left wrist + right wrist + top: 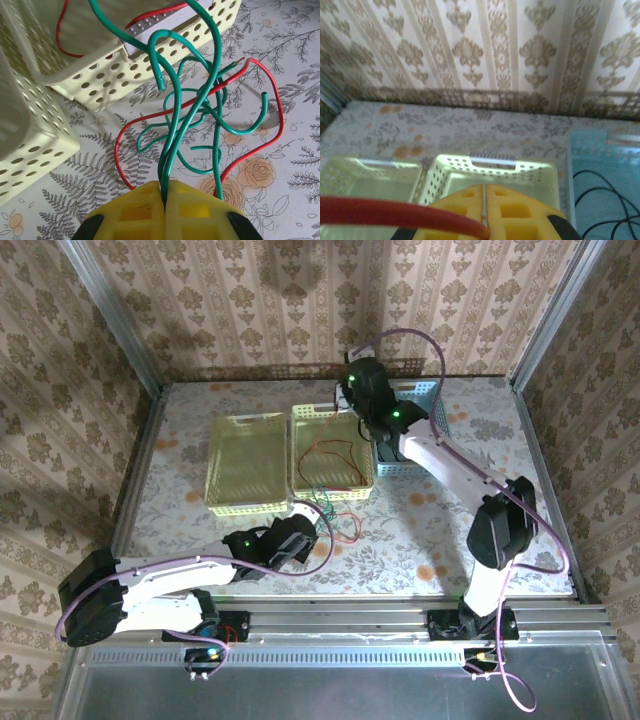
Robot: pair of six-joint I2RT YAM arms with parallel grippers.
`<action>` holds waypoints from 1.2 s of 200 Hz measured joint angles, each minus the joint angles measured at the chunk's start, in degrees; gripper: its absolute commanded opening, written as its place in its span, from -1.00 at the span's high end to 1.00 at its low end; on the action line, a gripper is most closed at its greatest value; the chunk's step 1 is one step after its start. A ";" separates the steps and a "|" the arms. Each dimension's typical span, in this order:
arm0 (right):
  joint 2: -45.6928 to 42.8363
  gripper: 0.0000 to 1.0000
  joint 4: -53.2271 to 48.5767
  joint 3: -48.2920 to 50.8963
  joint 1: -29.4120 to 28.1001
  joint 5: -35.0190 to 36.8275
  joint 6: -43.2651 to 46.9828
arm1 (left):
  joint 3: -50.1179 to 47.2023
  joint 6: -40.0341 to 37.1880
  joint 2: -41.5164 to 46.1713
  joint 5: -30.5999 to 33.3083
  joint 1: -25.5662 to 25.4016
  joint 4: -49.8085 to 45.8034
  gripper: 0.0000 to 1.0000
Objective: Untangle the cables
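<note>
ctr: 2 yellow baskets | red cable in rt one | green/red tangle just below it | L gripper at tangle | R gripper by rt basket's top edge | blue basket upper rt

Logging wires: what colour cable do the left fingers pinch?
A green cable, clearest in left wrist view.

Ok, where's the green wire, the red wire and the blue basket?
green wire [156,65], left wrist view, on its hooked end.
red wire [281,112], left wrist view, on its right-hand loop.
blue basket [600,145], right wrist view, on its back wall.
</note>
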State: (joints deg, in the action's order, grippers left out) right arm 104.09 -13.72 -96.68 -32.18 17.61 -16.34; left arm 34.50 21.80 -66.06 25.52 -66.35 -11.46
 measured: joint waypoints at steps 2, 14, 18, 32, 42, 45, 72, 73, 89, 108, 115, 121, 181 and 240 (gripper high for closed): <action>0.33 1.00 -0.13 0.00 -0.04 0.02 -0.09 | 0.00 0.04 0.00 0.02 0.00 0.00 1.00; 2.89 1.00 -1.66 0.00 -0.31 0.00 -0.70 | 0.00 0.11 0.00 0.13 0.00 -0.04 1.00; 3.87 1.00 -2.29 0.00 -0.39 -0.04 -1.01 | 0.00 0.13 0.00 0.20 0.00 -0.04 1.00; 7.32 1.00 -4.74 0.00 -0.57 -0.61 -2.25 | 0.00 0.22 0.00 0.37 0.00 -0.11 1.00; 9.44 1.00 -6.47 0.04 -0.57 -1.33 -3.26 | 0.00 0.37 0.00 0.50 0.00 -0.15 1.00; 10.05 1.00 -7.02 0.09 -0.55 -1.53 -3.58 | 0.00 0.46 0.00 0.50 0.00 -0.15 1.00; 13.40 0.37 -11.26 1.16 -0.55 -3.65 -6.43 | 0.00 0.55 0.00 0.61 0.00 -0.17 1.00; 13.42 0.34 -11.37 1.18 -0.55 -3.72 -6.51 | 0.00 0.52 0.00 0.61 0.00 -0.17 1.00; 13.57 0.08 -13.60 1.53 -0.55 -4.87 -6.60 | 0.00 0.55 0.00 0.72 0.00 -0.17 1.00; 13.40 0.01 -14.80 1.53 -0.50 -5.77 -6.67 | 0.00 0.55 0.00 0.74 0.00 -0.17 1.00; 13.27 -0.01 -15.52 1.53 -0.44 -6.12 -6.58 | 0.00 0.55 0.00 0.74 0.00 -0.17 1.00; 13.07 -0.01 -16.02 1.53 -0.42 -6.32 -6.54 | 0.00 0.55 0.00 0.74 0.00 -0.17 1.00; 5.90 -0.03 -21.33 3.69 -0.22 -9.07 -5.01 | 0.00 0.55 -0.48 0.72 0.00 -0.17 1.00; 14.51 0.01 -26.25 -3.89 -0.22 -9.03 -2.84 | 0.00 0.55 -1.73 0.68 0.00 -0.17 1.00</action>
State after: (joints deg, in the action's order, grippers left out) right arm 118.61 -39.97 -100.57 -32.40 8.58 -19.18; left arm 34.50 22.35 -67.79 26.20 -66.35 -11.64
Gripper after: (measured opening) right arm 0.499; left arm 0.063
